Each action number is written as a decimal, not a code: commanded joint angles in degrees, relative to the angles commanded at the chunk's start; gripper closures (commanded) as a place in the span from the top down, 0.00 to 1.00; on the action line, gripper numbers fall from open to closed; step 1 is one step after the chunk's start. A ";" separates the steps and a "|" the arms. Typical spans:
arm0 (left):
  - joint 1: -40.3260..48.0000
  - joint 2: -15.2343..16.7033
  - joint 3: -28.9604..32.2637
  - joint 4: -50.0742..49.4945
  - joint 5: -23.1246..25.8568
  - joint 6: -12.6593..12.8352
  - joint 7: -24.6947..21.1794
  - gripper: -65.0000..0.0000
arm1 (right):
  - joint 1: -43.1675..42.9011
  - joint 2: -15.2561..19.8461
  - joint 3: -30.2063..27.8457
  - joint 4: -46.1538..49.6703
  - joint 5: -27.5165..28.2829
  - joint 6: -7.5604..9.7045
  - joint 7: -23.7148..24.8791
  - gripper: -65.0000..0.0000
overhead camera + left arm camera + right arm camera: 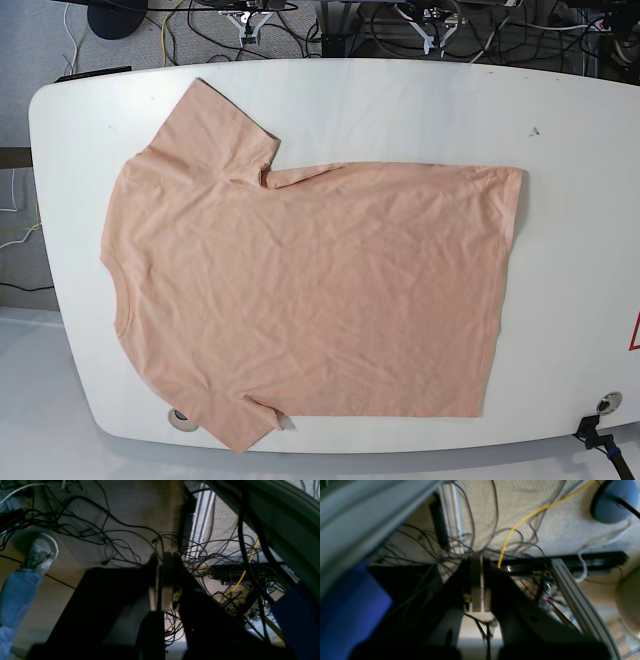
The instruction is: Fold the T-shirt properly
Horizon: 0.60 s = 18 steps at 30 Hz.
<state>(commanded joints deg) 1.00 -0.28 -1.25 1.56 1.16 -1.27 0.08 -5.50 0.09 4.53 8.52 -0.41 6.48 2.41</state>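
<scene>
The white table [570, 300] fills most of the base view, its near edge curving along the bottom. The T-shirt [330, 290], salmon-pink, lies spread over the left and middle (a few soft wrinkles in it), neck opening left, hem right, one sleeve far and the other near. The far sleeve angles out towards the table's far edge.

Grey woven carpet [125, 505] shows beyond, strewn with dark cables [130, 525] and one yellow cable [520, 523]. The left wrist view also catches a jeans-clad leg [18, 600] and a shoe [46, 551]. A blue-grey rounded object [615, 501] sits on the carpet at far left.

The left gripper [432, 42] and right gripper [247, 35] are at the far edge, well apart from each other. Each has its fingers drawn together (a thin slit shows, blurred), holding nothing visible and clear of the cloth.
</scene>
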 joint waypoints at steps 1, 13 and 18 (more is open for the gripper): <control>-0.01 0.01 0.05 -0.08 0.11 -0.04 -0.18 0.03 | -0.03 0.14 0.09 0.30 -0.04 -0.03 -0.04 0.10; 1.34 -0.27 -0.22 0.18 -0.18 0.02 0.06 0.03 | -0.43 0.34 -0.02 0.49 -0.35 -0.12 -0.27 0.09; 3.99 -0.94 0.09 3.11 -0.87 -0.11 1.99 0.03 | -0.79 0.59 0.18 0.73 -0.56 0.05 -0.58 0.09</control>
<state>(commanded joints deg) 4.99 -1.22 -1.16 4.68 0.29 -1.38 2.07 -6.29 0.68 4.72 9.26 -0.97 6.53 1.83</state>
